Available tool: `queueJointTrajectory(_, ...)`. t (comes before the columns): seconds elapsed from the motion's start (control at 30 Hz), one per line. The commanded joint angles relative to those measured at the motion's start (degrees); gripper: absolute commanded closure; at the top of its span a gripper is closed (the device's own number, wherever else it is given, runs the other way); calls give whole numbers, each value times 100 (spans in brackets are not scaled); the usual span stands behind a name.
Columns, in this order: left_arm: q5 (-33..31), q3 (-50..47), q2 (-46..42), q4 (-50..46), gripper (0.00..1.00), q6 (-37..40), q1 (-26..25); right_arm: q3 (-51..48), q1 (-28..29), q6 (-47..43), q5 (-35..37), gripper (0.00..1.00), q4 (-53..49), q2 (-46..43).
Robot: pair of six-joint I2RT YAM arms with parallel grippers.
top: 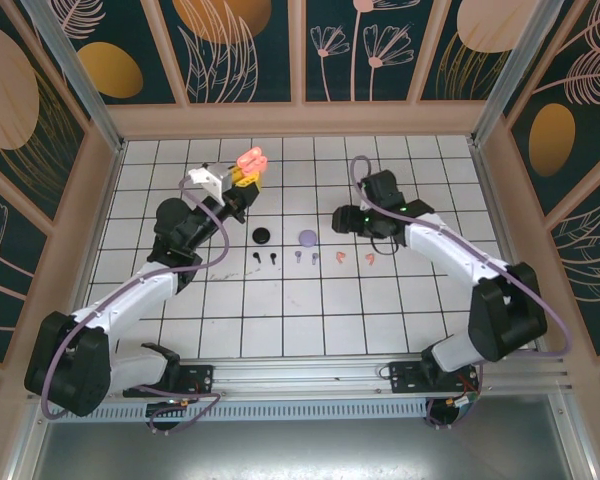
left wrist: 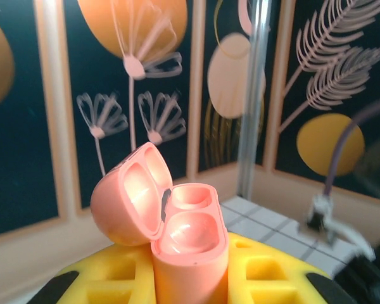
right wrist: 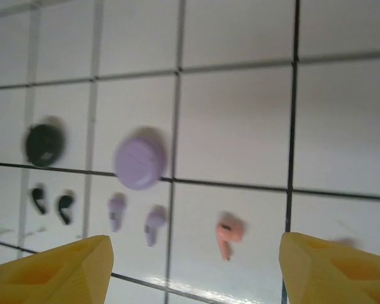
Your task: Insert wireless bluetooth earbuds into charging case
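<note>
My left gripper (top: pixel 242 178) is raised at the back left, shut on a coral-pink charging case (top: pixel 251 160). That case (left wrist: pixel 190 234) stands upright between the yellow fingers (left wrist: pixel 266 272) with its lid swung open and both wells empty. On the tiles lies a row of earbuds: two black (top: pixel 265 258), two lilac (top: pixel 306 258) and two coral-pink (top: pixel 355 258). My right gripper (top: pixel 342 222) hovers just behind the row's right end, open and empty. Between its yellow fingertips (right wrist: pixel 57 272) lies one coral earbud (right wrist: pixel 228 233), with the lilac earbuds (right wrist: pixel 154 225) to its left.
A closed black case (top: pixel 262 236) and a closed lilac case (top: pixel 308 238) lie just behind the earbud row. The lilac case (right wrist: pixel 139 163) and black case (right wrist: pixel 44 144) also appear in the right wrist view. Patterned walls enclose the tiled table (top: pixel 280 320).
</note>
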Motion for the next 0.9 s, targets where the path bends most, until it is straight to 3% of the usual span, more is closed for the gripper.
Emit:
queueJointTrajectory(0.0, -509, -84, -130, 1187, 100, 321, -66, -93, 233, 788, 670, 30, -137, 314)
queueJointTrajectory(0.37, -722, 21, -42, 957, 100, 620, -154, 266, 794, 1444, 1224, 37, -244, 1503)
queueJointTrajectory(0.87, -600, -91, 116, 1015, 100, 620, -189, 547, 797, 1636, 1371, 52, -155, 1963)
